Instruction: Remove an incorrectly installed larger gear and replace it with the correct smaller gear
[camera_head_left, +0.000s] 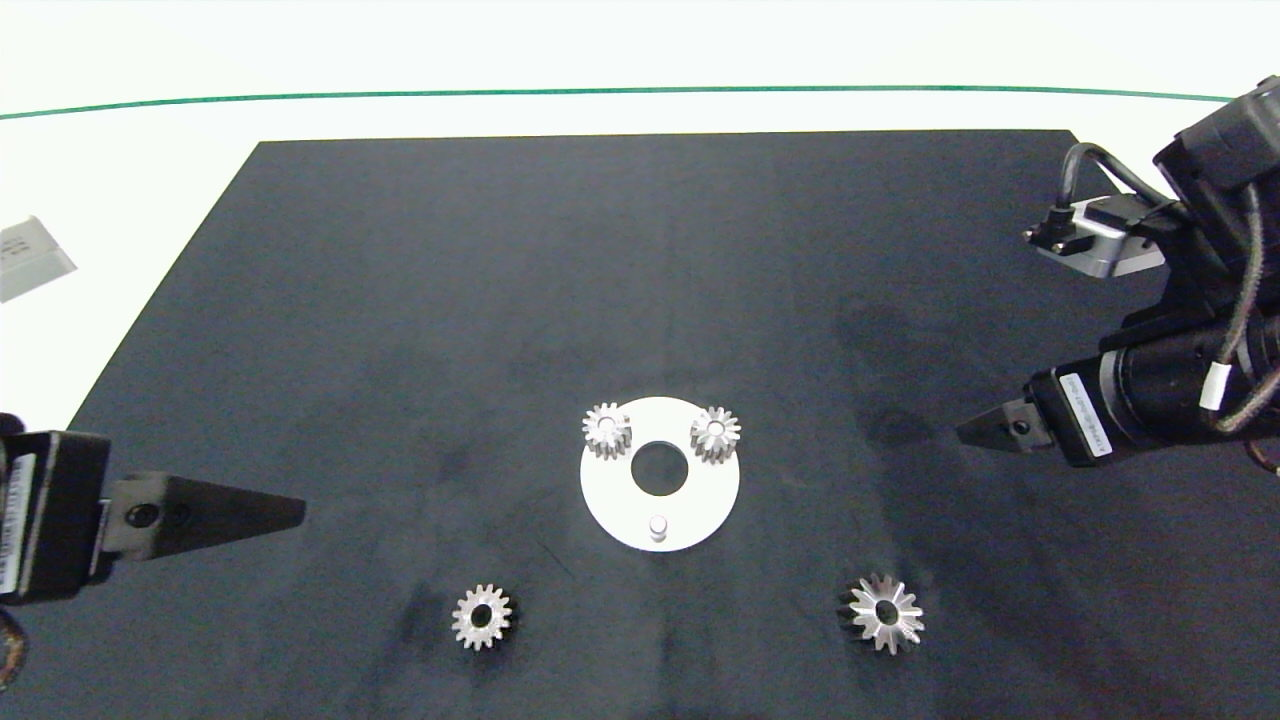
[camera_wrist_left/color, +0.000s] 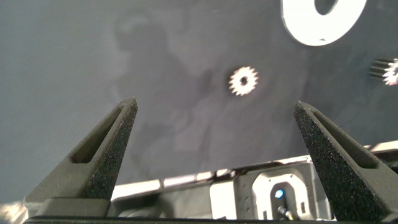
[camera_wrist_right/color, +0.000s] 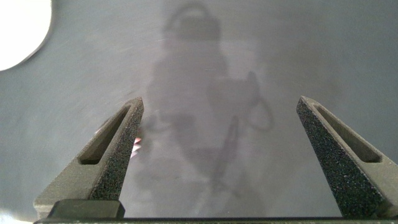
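Lying loose on the dark mat (camera_head_left: 400, 300), the larger gear (camera_head_left: 884, 612) sits front-right of the white disc (camera_head_left: 610, 495), smaller gear (camera_head_left: 482, 617) front-left. Disc's front peg (camera_head_left: 658, 525) is bare, w/ two small gears on the back pegs. Left gripper (camera_wrist_left/color: 214, 149) and right gripper (camera_wrist_right/color: 217, 149) hover at opposite mat edges, jaws spread, empty.

Two gears (camera_head_left: 607, 430) sit on the disc (camera_head_left: 615, 505) mid-table; the smaller gear (camera_head_left: 482, 617) lies front-left, the larger gear (camera_head_left: 884, 613) front-right, apparently flat.
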